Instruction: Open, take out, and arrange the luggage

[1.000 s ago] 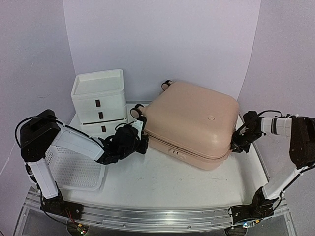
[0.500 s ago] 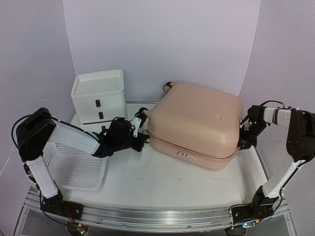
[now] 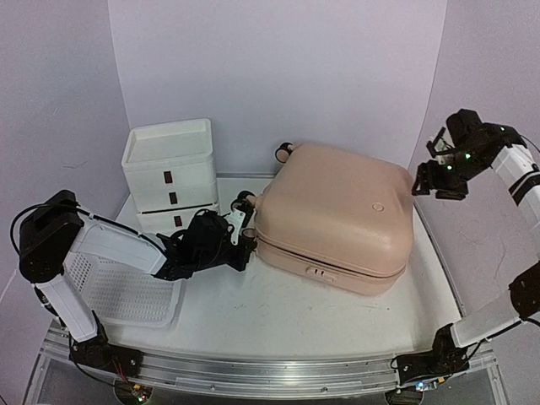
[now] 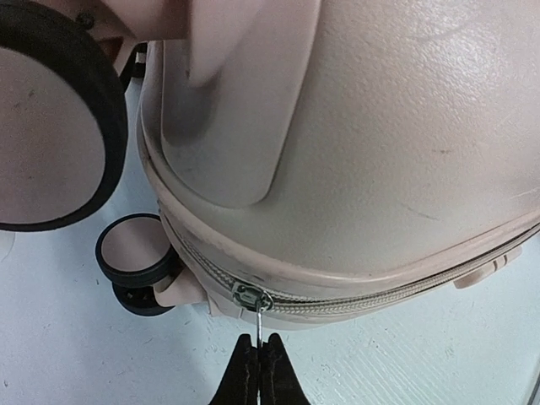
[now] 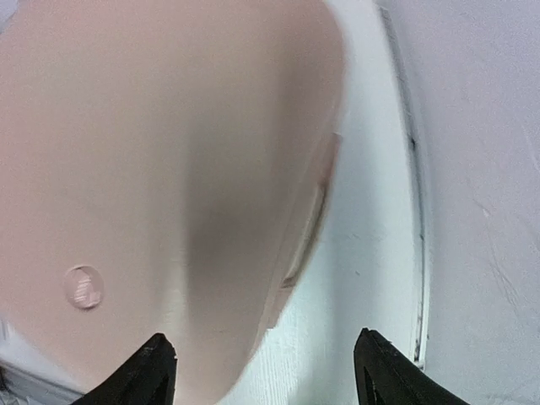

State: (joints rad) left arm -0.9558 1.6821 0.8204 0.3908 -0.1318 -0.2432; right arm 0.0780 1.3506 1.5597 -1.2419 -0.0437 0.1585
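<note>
- Top external: luggage (image 3: 333, 215) lies flat on the table (image 3: 278, 329), lid side up and closed. Its wheels point toward the drawer unit (image 3: 169, 173). The basket (image 3: 126, 291) sits front-left under the left arm.
- Left wrist: left gripper (image 4: 258, 363) is pinched fully closed on the zip pull (image 4: 256, 302) at the rounded corner, just beside a small wheel (image 4: 135, 253).
- The grip is low and in line with the zip track. My read: that lets the arm drag the slider along the seam rather than lift the case.
- The zip teeth look parted along the front run, so the seam reads as already opened there.
- Right wrist: right gripper (image 5: 266, 359) has its jaws spread wide with nothing between them. It hangs above the luggage's right edge, with the shell and bare table below.
- It looks clear of the shell in the top view, probably not touching, but it's small in frame.
- Step, as I judge it: partway through unzipping. Lid down, nothing taken out, arranging not begun.
- Next move needs a steady pull that follows the corner curve.
- Risks: the thin pull slipping out of the pinch, and the case sliding on the table since the right arm isn't bracing it.
</note>
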